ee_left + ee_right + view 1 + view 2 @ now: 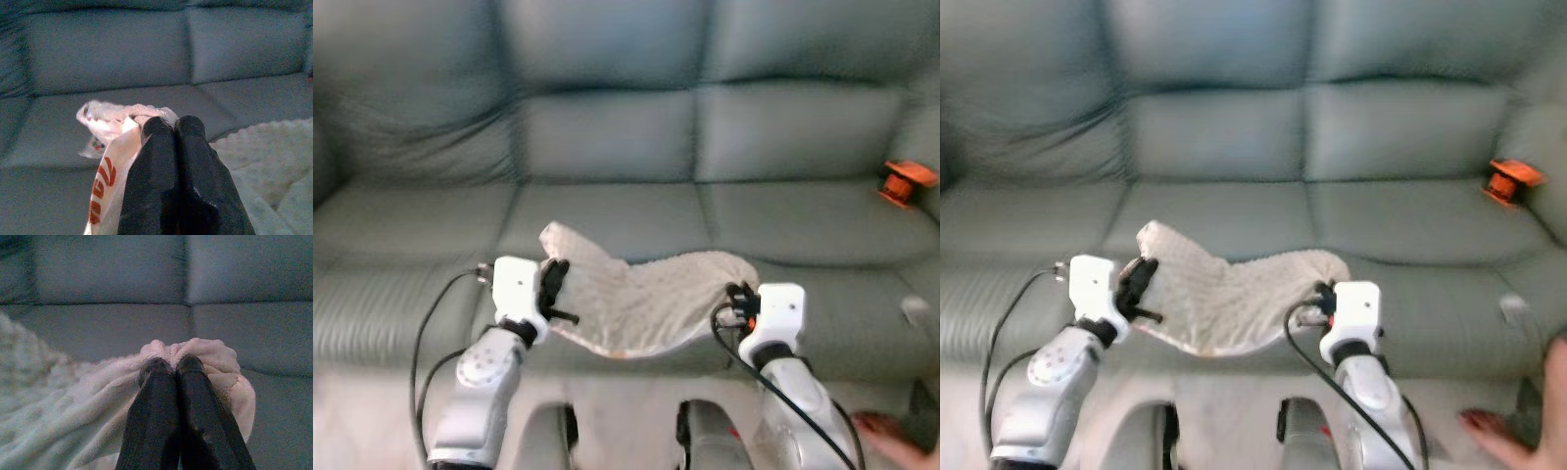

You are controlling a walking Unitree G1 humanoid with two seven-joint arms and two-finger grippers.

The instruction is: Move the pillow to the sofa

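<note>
Fuzzy cream pillow (pixel 646 299) sagging | both end effectors (pixel 551 284) (pixel 740 299) pinching corners | leather sofa (pixel 607 137)

Head downward, wrists toward sofa (pixel 607 137)

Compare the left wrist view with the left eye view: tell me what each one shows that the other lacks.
The left wrist view alone shows red lettering on a white label at the pillow's corner, beside the left hand's shut fingers.

The left eye view alone shows both silver arms, the right hand pinching the pillow's other end, an orange object on the sofa's right seat, and a person's foot at the lower right.

Both show the left hand, the cream pillow sagging between the hands, and the grey-green sofa.
</note>
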